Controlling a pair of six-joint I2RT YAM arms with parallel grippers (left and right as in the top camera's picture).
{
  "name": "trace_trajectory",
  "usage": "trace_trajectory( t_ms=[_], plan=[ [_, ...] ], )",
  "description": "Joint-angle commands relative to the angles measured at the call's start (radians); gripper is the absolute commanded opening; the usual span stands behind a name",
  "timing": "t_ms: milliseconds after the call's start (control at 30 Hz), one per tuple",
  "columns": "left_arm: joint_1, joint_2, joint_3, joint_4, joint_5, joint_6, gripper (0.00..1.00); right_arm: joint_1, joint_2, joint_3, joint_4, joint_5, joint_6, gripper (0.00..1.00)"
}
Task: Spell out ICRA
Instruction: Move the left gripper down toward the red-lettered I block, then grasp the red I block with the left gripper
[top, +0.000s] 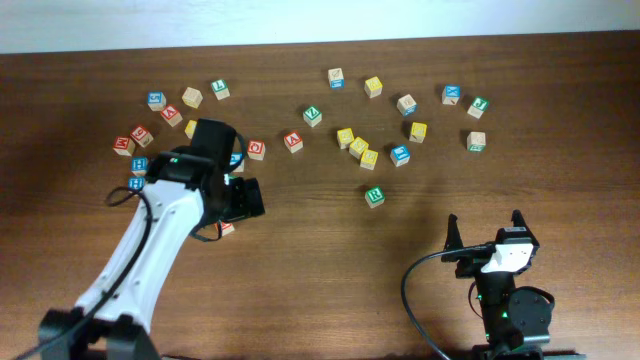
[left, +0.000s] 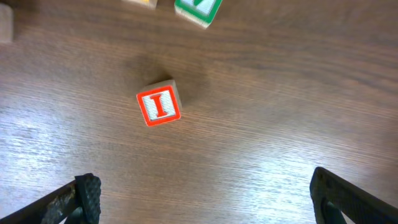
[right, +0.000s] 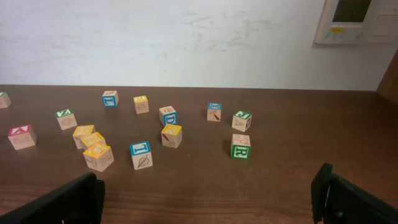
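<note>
The red "I" cube (left: 160, 106) lies on the wood table just ahead of my left gripper (left: 202, 199), which is open and empty, apart from it. In the overhead view the cube (top: 226, 228) peeks out beside the left gripper (top: 240, 200). The green "R" cube (top: 374, 196) stands alone mid-table and shows in the overhead view. The red "A" cube (top: 293, 141) sits farther back, at far left in the right wrist view (right: 20, 135). Yellow cubes (top: 358, 147) cluster near the centre; I cannot read which is "C". My right gripper (top: 485, 228) is open and empty near the front edge.
Other letter cubes lie scattered along the back: a group at the left (top: 160, 110) behind the left arm, and more at the right (top: 452, 95). A green cube (left: 198, 9) sits beyond the "I" cube. A white wall (right: 186, 37) rises behind the table.
</note>
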Motion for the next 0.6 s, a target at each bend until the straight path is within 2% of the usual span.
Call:
trace_trajectory(
  t_ms=[0, 167, 233, 267, 333, 367, 467, 567],
  plan=[
    [-0.003, 0.077, 0.008, -0.008, 0.007, -0.021, 0.99, -0.007, -0.006, -0.005, -0.006, 0.012, 0.003, 0.98],
    [0.0, 0.169, 0.008, -0.001, -0.145, -0.179, 0.99, -0.007, -0.006, -0.005, -0.006, 0.012, 0.003, 0.98],
    [0.023, 0.187, 0.008, 0.006, -0.109, -0.179, 1.0, -0.007, -0.006, -0.005, -0.006, 0.012, 0.003, 0.98],
    [0.046, 0.198, 0.008, 0.018, -0.097, -0.179, 0.95, -0.007, -0.006, -0.005, -0.006, 0.012, 0.003, 0.99],
    [0.098, 0.22, 0.0, 0.055, -0.046, -0.178, 0.96, -0.007, -0.006, -0.005, -0.006, 0.012, 0.003, 0.98],
    [0.111, 0.234, -0.009, 0.078, -0.011, -0.178, 0.9, -0.007, -0.006, -0.005, -0.006, 0.012, 0.003, 0.98],
    [0.114, 0.268, -0.04, 0.132, 0.042, -0.178, 0.84, -0.007, -0.006, -0.005, -0.006, 0.012, 0.003, 0.98],
    [0.114, 0.271, -0.073, 0.172, 0.039, -0.178, 0.64, -0.007, -0.006, -0.005, -0.006, 0.012, 0.003, 0.98]
  ],
)
